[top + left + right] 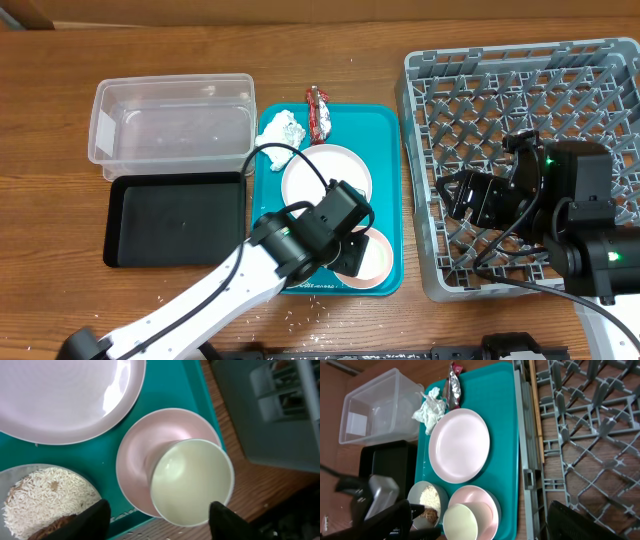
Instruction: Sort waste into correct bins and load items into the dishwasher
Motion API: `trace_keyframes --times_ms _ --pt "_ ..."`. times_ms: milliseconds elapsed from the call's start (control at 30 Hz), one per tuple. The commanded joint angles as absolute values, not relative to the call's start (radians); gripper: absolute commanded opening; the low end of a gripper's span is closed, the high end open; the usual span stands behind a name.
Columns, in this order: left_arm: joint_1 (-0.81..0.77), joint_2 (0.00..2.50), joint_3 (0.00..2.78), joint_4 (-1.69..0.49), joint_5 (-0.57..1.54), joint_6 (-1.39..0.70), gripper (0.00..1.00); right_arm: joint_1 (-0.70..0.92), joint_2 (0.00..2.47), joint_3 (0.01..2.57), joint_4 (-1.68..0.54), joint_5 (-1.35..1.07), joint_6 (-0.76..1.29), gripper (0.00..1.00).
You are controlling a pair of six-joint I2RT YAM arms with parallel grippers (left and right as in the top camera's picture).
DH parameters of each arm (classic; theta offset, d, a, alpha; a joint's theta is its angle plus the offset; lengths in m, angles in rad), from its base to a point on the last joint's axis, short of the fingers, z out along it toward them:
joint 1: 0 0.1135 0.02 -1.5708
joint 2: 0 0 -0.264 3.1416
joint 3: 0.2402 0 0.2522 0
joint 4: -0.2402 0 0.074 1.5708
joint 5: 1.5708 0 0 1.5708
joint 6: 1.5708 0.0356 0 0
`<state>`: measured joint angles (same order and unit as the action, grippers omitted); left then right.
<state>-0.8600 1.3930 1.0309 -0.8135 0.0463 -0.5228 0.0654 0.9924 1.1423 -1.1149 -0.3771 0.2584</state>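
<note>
overhead, left to right. the clear tub [170, 120] sits at 12 o'clock of the black tray [175, 218], long sides just beside each other. we see nothing in either.

teal tray [385, 130] comes next. the crumpled napkin [282, 128] and snack wrapper [318, 112] lie at its 12 o'clock edge. the flat plate [325, 172] is mid-tray and bare.

the left gripper [159, 510] hangs over the tray's 6 o'clock end. it is closing, fingers [95, 520] partly open with nothing gripped. in its wrist view:
- the bowl of rice and brown bits [45, 495] is at 9 o'clock of the gripper, partly under one finger.
- the small cup [192, 482] is at 1 o'clock, just ahead of the fingertips.
- the cup sits inside the pink bowl [145, 445], mouth toward the camera. we cannot tell whether it stands upright or leans.
- the cup's rim looks narrower than the finger spread.

the dish rack [520, 80] is at 3 o'clock of the tray, with no dishes in it. the right gripper [450, 198] hovers above the rack floor, released and holding nothing. from it the cup lies at about 8 o'clock, across the rack wall.

judgement: the left arm is clearly nearer the cup. the coming move turns on a small shift toward 1 o'clock to centre the fingers on the cup, then a descent. nothing is sorted yet: the waste lies on the tray and the rack is unloaded.
</note>
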Motion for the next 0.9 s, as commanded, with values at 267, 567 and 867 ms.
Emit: trace_keyframes --times_ms 267,567,867 --pt "-0.857 1.558 1.066 -0.761 0.050 -0.546 0.04 0.060 0.992 1.172 -1.114 -0.375 0.256 0.78" --pt "-0.604 1.378 1.253 -0.906 0.221 -0.464 0.04 0.060 0.992 1.172 -1.110 -0.383 0.256 0.67" --pt "-0.067 1.381 1.252 -0.773 1.463 -0.249 0.04 0.069 1.001 1.172 -0.893 -1.052 0.011 0.77"
